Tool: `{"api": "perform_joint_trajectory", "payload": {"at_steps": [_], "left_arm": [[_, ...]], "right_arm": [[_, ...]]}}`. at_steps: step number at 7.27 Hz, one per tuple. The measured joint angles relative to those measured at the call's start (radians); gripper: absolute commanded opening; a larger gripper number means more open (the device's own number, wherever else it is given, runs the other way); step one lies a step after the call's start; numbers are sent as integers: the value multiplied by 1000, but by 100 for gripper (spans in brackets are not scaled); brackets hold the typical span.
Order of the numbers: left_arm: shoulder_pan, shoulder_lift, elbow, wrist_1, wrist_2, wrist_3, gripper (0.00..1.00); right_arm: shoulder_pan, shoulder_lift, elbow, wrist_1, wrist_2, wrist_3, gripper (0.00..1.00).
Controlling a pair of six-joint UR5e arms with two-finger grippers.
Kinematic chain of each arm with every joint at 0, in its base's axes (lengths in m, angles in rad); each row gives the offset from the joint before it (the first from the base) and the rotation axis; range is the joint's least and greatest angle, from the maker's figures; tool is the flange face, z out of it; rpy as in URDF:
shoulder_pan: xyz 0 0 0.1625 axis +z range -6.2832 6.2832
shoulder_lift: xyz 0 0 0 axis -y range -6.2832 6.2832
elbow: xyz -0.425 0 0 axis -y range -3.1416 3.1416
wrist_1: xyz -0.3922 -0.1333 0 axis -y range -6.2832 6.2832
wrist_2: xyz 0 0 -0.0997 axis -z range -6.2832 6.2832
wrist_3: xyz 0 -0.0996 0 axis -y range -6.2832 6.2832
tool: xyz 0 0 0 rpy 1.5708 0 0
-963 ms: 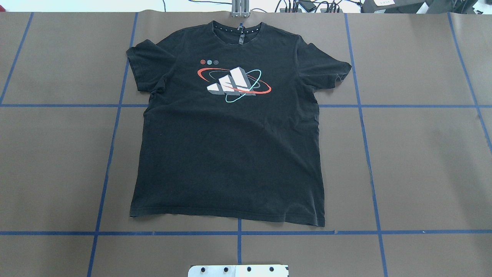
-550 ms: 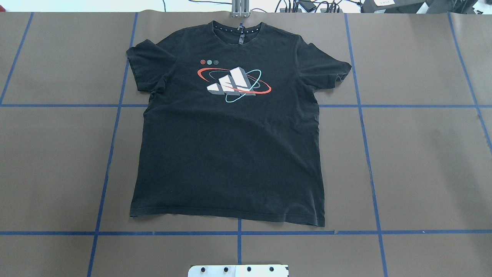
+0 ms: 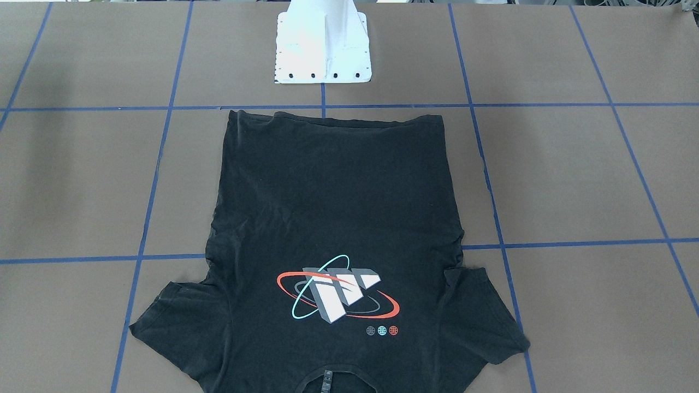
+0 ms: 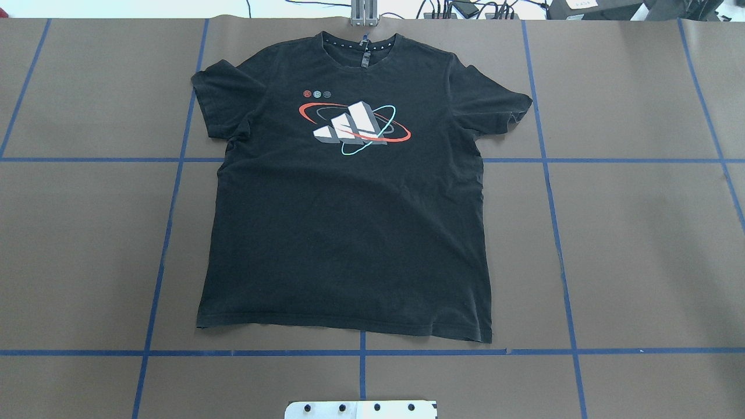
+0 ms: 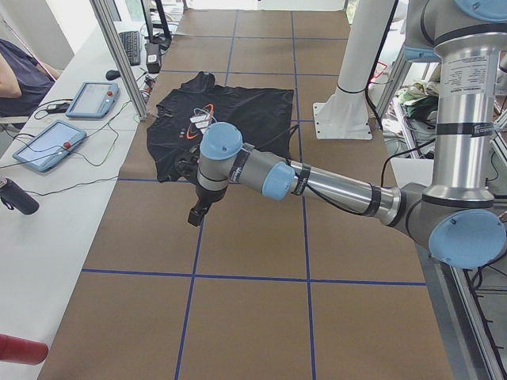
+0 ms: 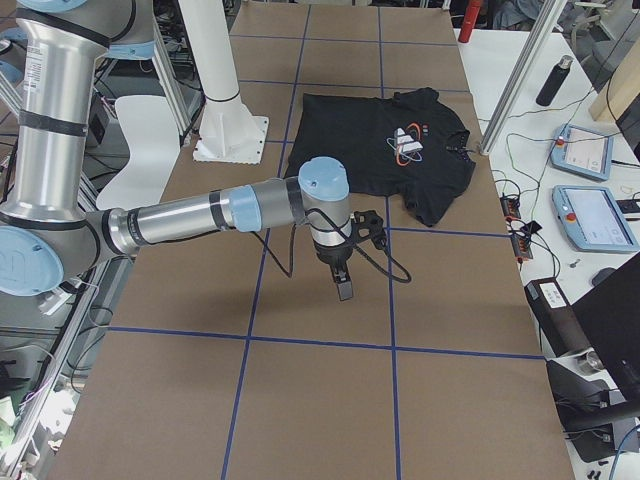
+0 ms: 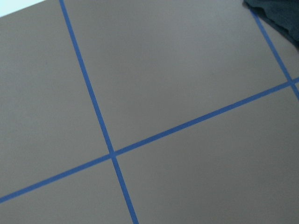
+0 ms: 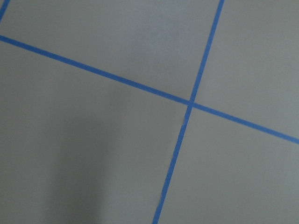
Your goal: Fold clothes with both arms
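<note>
Front-facing view, black T-shirt (image 3: 338, 207) spread flat mid-frame on the brown surface (image 3: 573, 180), print up, overhead view, collar at top, left side view, left gripper (image 5: 196, 216) hovering centre-left over bare surface, opening impossible to tell, right side view, right gripper (image 6: 345, 290) mid-frame, likewise unclear.

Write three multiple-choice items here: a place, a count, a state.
1. From the white pedestal base, the collar of the black short-sleeved cotton T-shirt lies: A) nearest; B) at the far end; C) sideways.
2. Beside the chest print, the small round marks number: A) two; B) three; C) five.
3. The T-shirt is: A) folded in half; B) bunched up; C) spread flat, print up.
B: the hem lies nearest the base.
B: three dots sit in a row.
C: its whole outline and print show.
</note>
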Motion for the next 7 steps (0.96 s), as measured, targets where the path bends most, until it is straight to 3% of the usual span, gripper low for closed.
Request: {"api": "perform_joint_trajectory", "payload": {"at_steps": [3, 5, 7], "left_arm": [[3, -96, 65, -211, 4, -25, 100], [38, -158, 120, -328, 1, -208, 100], [150, -219, 171, -451, 6, -365, 100]], "right_arm": [[-4, 145, -162, 79, 54, 44, 100], [-7, 284, -294, 83, 131, 64, 100], [-54, 392, -356, 94, 144, 169, 100]]}}
